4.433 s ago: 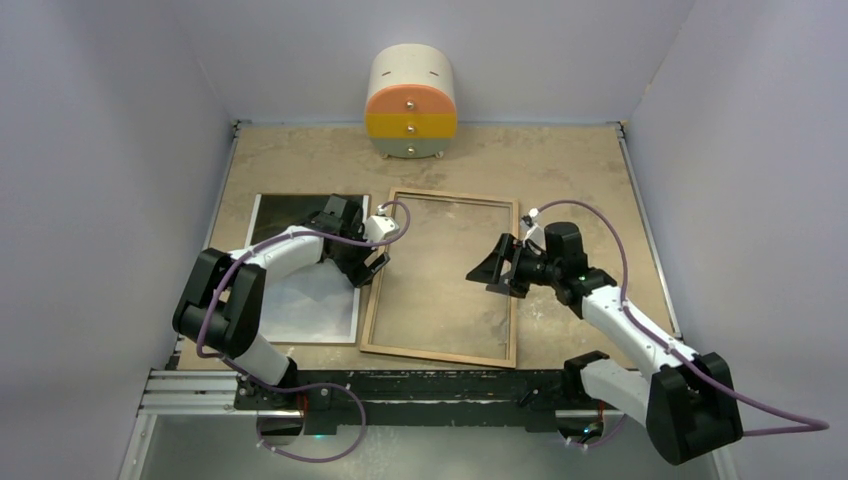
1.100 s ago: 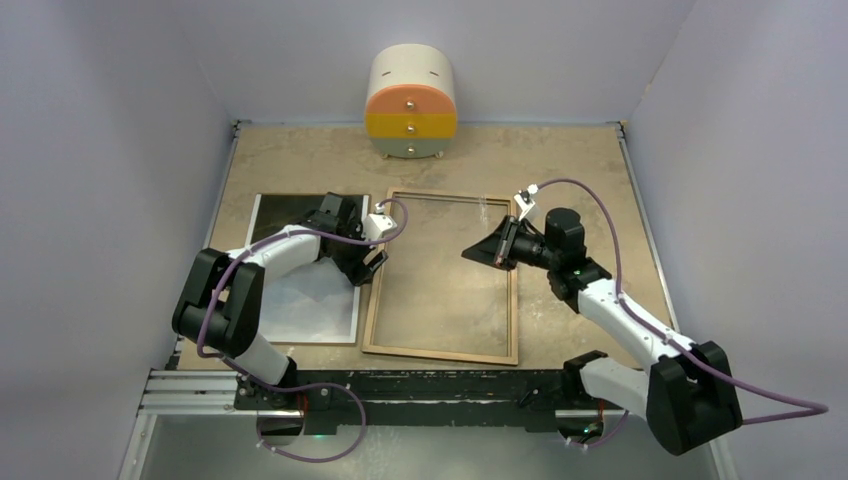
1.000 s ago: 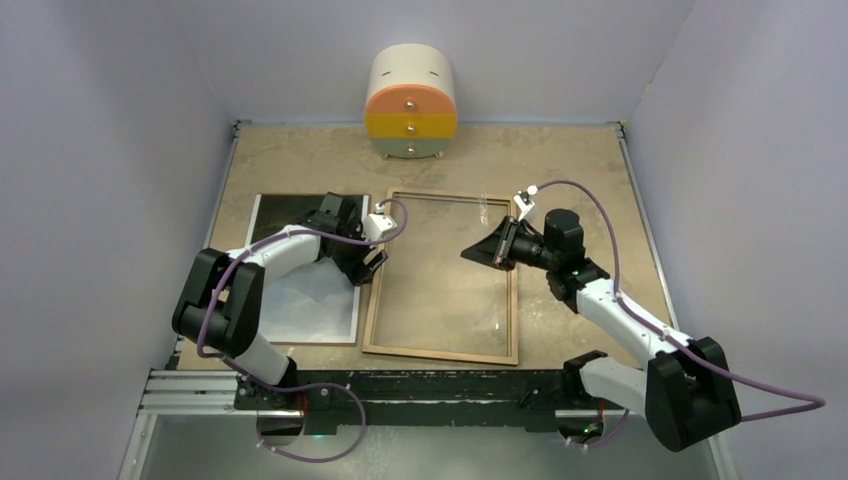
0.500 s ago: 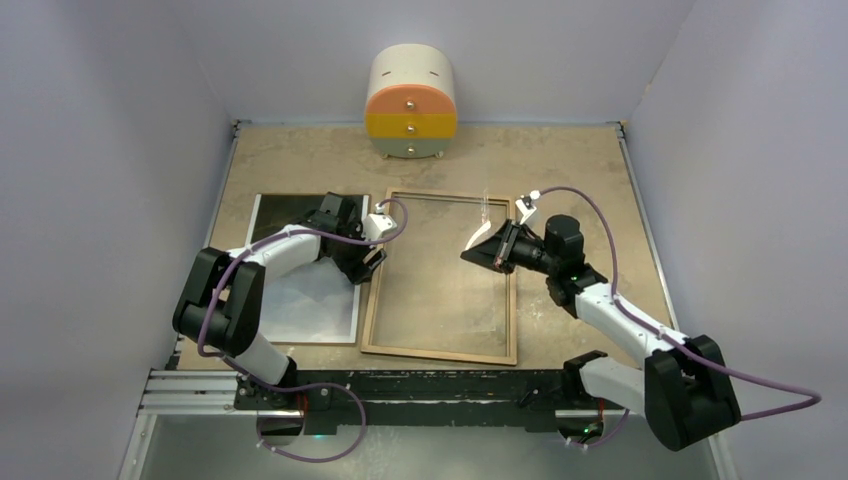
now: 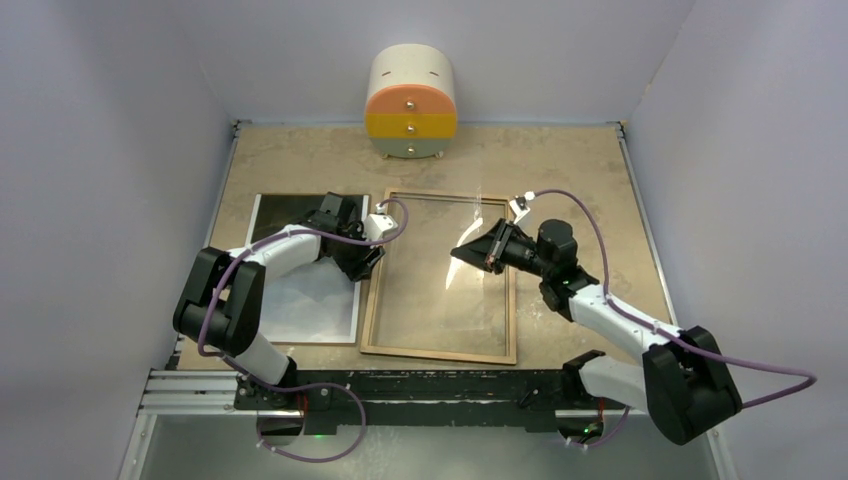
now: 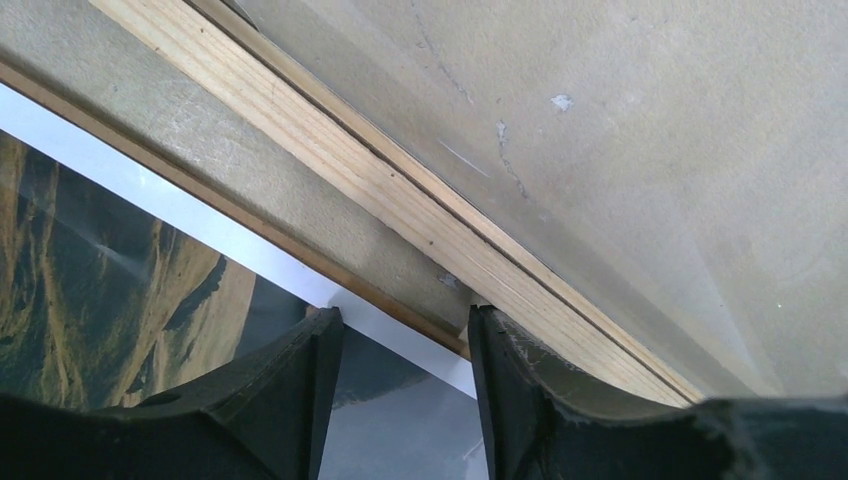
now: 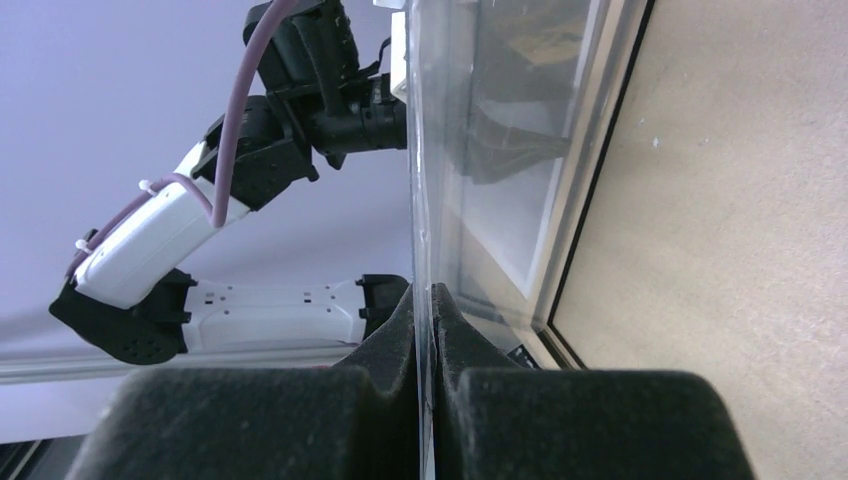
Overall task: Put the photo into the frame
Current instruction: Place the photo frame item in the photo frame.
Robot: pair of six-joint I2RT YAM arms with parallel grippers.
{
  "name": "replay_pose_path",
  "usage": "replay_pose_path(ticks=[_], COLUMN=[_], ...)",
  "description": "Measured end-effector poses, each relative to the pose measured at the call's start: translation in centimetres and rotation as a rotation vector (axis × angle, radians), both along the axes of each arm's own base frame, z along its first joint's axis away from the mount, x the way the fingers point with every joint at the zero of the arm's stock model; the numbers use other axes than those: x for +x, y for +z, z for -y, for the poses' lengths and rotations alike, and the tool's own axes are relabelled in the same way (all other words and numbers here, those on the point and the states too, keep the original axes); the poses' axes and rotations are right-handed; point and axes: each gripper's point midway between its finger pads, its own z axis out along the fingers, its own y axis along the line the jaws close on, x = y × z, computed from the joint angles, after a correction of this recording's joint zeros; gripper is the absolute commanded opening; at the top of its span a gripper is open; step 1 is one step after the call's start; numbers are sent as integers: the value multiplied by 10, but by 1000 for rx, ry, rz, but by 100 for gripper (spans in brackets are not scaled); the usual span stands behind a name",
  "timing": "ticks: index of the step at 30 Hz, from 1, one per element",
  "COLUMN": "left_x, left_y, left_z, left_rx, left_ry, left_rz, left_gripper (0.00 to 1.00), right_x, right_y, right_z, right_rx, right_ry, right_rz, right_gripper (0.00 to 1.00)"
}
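The large thin glossy print of a grey-green mountain landscape (image 5: pixel 310 305) is lying face up on the tan table (image 5: pixel 560 170), just beside the left rail of the large thin-edged open wooden picture frame (image 5: pixel 440 354), which is lying back up. The left gripper (image 5: pixel 362 262) is hovering over that seam. In its wrist view the fingers (image 6: pixel 305 400) are standing apart, straddling the print's white border, with nothing between them. The right gripper (image 5: pixel 470 255) is pinching the clear glass pane (image 7: pixel 470 140) by one edge, fingers pressed together on it, and is holding it raised at an angle over the frame's right half.

The print is looking light and floppy, and it is lying flat on the table, so it is probably going to resist a straight pinch. The border by the frame, or a corner, is looking like the best place to take it (glossy faces also mark easily). The pane is likely stiff, slippery and brittle.

From above the pane is showing only as faint glints, so I cannot tell whether its far edge is resting in the frame. The left arm is covering part of the print. The left fingertips are in view, but contact with the print is unclear.
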Motion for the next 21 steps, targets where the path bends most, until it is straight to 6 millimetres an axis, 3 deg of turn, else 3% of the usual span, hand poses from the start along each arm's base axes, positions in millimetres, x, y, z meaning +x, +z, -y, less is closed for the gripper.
replay_pose_path(ticks=[6,15,21], left_x=[-2,-3,-3], left_y=[1,1,1], left_z=[3,4,4], left_rx=[-16,-23,-22], left_ry=[-8,-12,-12], left_rz=[-7,-10,-10], left_gripper=[43,42,42], right_x=[-1,-3,-4], right_y=[4,11,5], right_z=[-4,-4,-3], right_rx=[24,37,24], right_ry=[-12,-19,-25], right_rz=[-20,-7,-13], right_gripper=[0,0,0])
